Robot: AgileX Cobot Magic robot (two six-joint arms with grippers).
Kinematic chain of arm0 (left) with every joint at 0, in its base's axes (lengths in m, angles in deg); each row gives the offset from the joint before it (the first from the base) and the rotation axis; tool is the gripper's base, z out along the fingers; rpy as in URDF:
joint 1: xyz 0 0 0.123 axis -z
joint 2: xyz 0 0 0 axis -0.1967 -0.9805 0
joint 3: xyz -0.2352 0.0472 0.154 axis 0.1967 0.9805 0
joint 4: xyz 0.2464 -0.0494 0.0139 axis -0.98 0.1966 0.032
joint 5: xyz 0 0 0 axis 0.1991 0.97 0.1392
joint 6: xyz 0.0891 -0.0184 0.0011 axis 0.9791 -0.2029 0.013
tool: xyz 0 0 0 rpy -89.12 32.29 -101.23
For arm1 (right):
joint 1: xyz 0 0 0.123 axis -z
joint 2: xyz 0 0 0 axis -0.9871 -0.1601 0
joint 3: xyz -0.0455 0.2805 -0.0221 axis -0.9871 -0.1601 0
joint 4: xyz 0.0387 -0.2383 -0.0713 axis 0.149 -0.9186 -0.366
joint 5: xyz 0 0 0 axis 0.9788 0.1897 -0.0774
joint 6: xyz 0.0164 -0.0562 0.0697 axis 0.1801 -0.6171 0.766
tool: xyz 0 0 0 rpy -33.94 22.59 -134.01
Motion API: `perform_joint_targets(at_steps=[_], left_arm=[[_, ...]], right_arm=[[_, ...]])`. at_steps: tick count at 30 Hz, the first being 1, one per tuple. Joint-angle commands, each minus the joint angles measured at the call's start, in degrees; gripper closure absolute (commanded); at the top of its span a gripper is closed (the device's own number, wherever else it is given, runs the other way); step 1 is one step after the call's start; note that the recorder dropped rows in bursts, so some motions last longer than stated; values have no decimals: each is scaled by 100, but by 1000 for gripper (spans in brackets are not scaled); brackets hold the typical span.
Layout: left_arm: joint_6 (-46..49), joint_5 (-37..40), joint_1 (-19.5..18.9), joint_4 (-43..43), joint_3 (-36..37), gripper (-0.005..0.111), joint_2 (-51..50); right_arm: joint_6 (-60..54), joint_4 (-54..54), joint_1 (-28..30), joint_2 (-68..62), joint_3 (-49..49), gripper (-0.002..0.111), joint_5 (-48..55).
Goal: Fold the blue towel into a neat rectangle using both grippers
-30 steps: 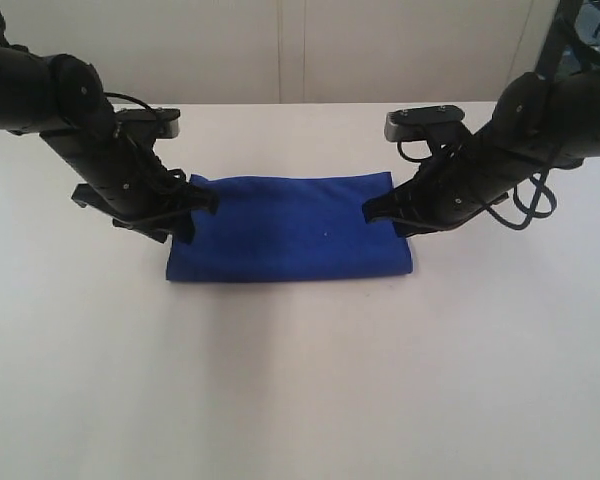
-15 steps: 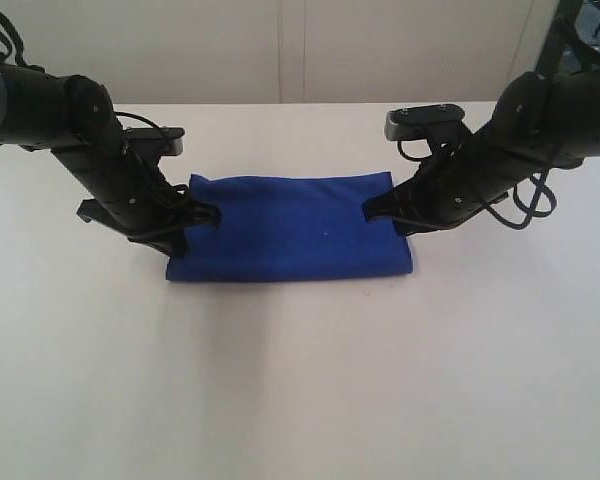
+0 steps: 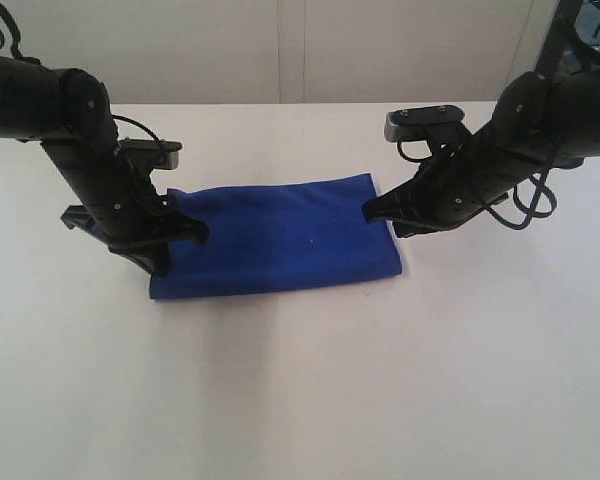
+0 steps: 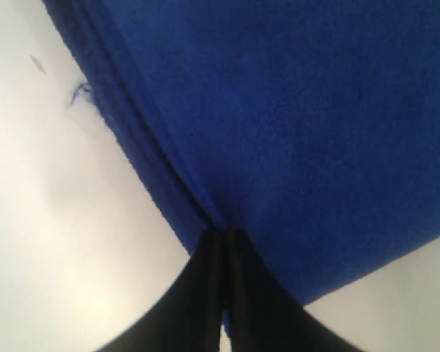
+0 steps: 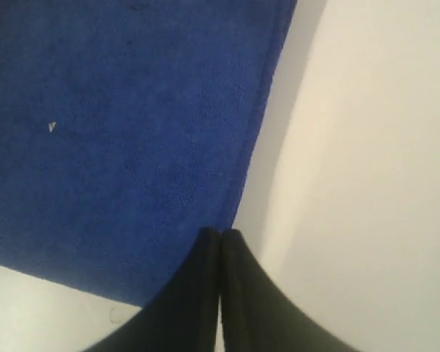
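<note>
Exterior view. The blue towel (image 3: 280,235) lay on the white table (image 3: 300,400), a little far of its middle, between the two arms. It was a plain, deep royal-blue cloth with a soft, napped surface, folded into a wide band with its long sides running left to right. The band sat slightly askew, its left end nearer than its right. A small pale speck (image 3: 311,240) marked its upper face.

Left wrist view. The left gripper (image 4: 221,233) was closed at the towel's left end. Its black fingers (image 4: 257,293) were pressed together, with a sliver of blue showing between them, so the cloth was pinched. The stacked layers of the fold ran as parallel ridges along this edge, and a loose blue thread (image 4: 79,92) lay on the table just beside it.

Right wrist view. The right gripper (image 5: 220,233) was fully closed, its fingertips meeting above the towel's right edge and not touching it. No cloth was caught between them. The edge here was straight and cleanly turned.
</note>
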Motion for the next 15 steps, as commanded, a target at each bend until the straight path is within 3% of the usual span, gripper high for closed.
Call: perform_joint_targets(at_steps=[1,15], left_arm=[[-1,97,30,15,45,107,154],[-219,430,39,25,32,107,531]], right_arm=[[-24,-28,27,65,-43,108,-8],[-24,-28,27,65,-43,108,21]])
